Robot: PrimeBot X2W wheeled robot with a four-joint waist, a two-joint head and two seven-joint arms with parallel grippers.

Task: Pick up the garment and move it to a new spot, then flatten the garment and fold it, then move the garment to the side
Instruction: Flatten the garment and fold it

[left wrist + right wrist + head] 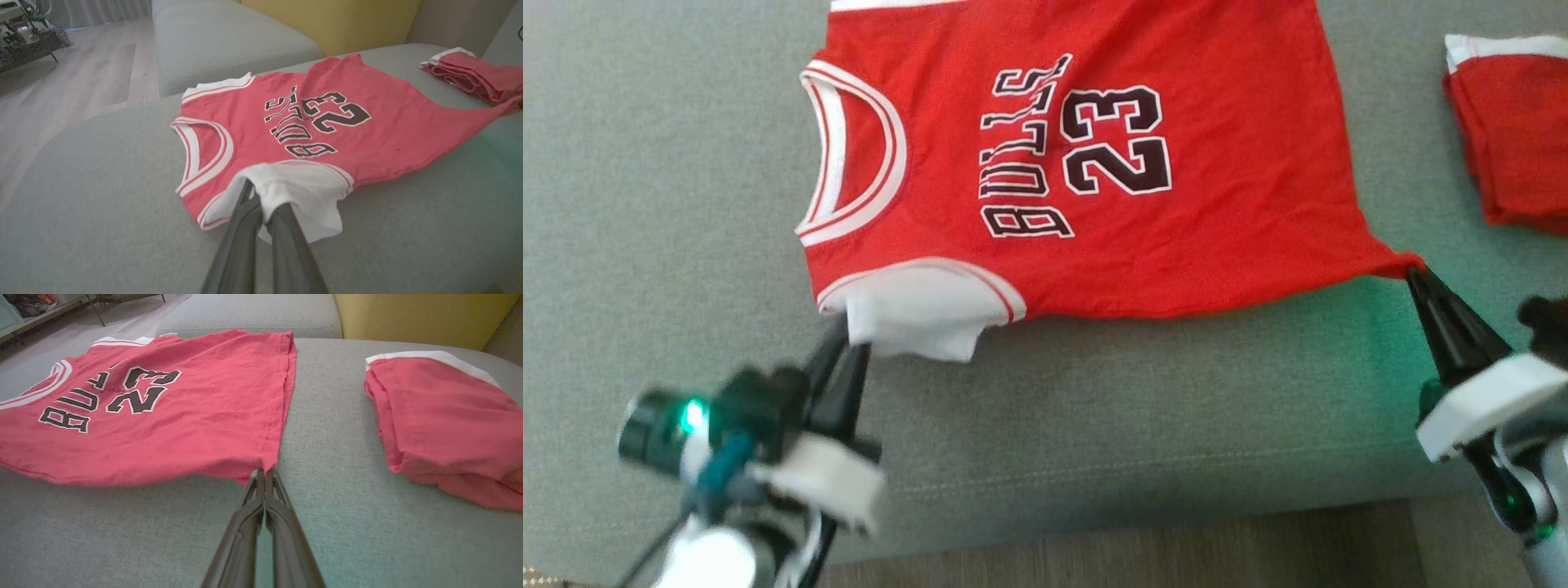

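You have the jersey point(1078, 163) flat on the sofa seat point(1135, 408), collar-to-hem along the seat's front edge, your left gripper point(849, 347) clamped on its white armhole, your right gripper point(1415, 274) on its hem corner, the cloth lying beyond both toward the seat's back.

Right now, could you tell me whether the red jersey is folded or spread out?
Spread out: the jersey lies face up on the grey cushion, lettering and number fully showing, not doubled over.
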